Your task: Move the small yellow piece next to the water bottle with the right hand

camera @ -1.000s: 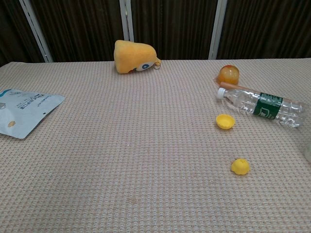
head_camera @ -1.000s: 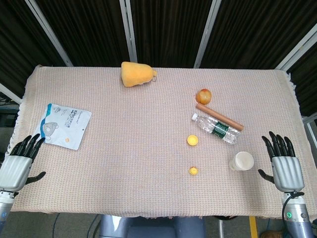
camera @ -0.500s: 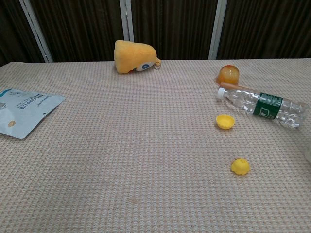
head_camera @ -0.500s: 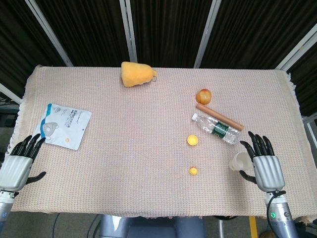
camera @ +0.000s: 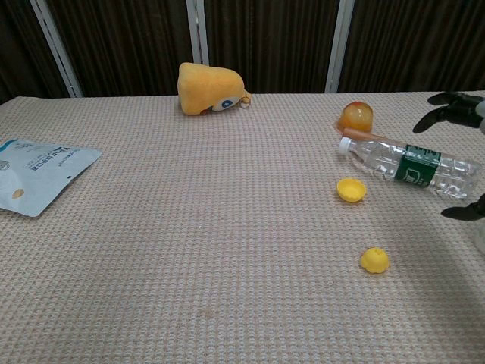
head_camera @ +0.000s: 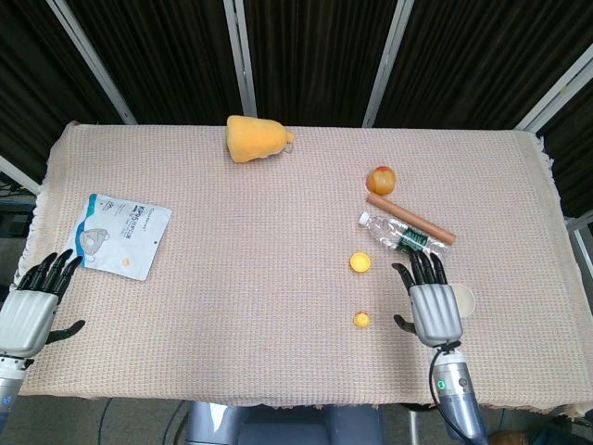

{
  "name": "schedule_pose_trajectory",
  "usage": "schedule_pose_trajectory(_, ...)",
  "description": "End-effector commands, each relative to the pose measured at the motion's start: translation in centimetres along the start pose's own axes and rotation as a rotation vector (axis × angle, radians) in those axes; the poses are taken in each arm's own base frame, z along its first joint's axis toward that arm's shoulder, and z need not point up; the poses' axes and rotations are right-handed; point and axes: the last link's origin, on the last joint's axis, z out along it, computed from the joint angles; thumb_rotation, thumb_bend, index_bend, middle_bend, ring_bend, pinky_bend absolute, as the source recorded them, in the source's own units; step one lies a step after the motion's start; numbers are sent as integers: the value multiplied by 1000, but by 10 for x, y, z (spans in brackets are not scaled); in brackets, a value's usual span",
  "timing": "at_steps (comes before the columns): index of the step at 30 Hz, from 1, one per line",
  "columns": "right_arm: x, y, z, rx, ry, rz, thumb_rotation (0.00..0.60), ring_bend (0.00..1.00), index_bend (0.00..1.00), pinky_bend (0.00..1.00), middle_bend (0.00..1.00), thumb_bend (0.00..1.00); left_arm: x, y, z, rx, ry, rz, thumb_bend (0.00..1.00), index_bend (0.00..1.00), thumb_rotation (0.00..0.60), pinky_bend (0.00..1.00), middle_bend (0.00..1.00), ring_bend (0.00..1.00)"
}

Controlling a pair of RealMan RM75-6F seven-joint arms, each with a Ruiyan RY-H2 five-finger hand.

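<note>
My right hand [head_camera: 435, 311] hovers low over the near right part of the desk [head_camera: 232, 278], palm down, fingers [head_camera: 419, 269] spread and holding nothing; their tips point away from me toward the water bottle [head_camera: 405, 239]. The small yellow piece [head_camera: 361, 320] lies on the cloth just beside this hand, on its left, thumb side, level with the palm rather than ahead of the fingertips. So I judge the coming move calls for a short reach forward to the bottle, not a sideways shift left and a drop onto the piece. My left hand [head_camera: 32, 306] rests at the near left corner, fingers apart and empty, well apart from the piece; the right one is plainly the nearer.

Further out, a second yellow piece [head_camera: 359, 262], slightly larger, sits near the bottle's cap end. The bottle lies on its side, long axis running from near right up to far left in the head view, with a wooden stick [head_camera: 410, 219] alongside its far side. From the chest view, bare cloth shows between the small piece and the bottle.
</note>
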Motion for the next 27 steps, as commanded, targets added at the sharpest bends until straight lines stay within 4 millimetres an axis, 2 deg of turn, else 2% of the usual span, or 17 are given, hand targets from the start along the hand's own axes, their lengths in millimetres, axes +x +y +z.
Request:
schedule_pose_trajectory(1, -17, -6, 8, -34, -17, -15, 600, 0, 237, 0, 0, 69, 0, 0, 0, -1, 1, 1, 0, 0, 600, 160, 0, 0)
schedule_pose_trajectory(7, -32, -11, 3, -39, -33, -29, 600, 0, 267, 0, 0, 74, 0, 0, 0, 1, 0, 0, 0, 0, 600, 160, 0, 0)
schedule_pose_trajectory(15, -43, -16, -4, -36, -55, -23, 600, 0, 317, 0, 0, 92, 0, 0, 0, 1, 0, 2, 0, 0, 600, 160, 0, 0)
schedule_pose_trajectory(27, -63, -25, 0, -28, -85, -36, 600, 0, 339, 0, 0, 112, 0, 0, 1, 2, -2, 2, 0, 0, 600, 160, 0, 0)
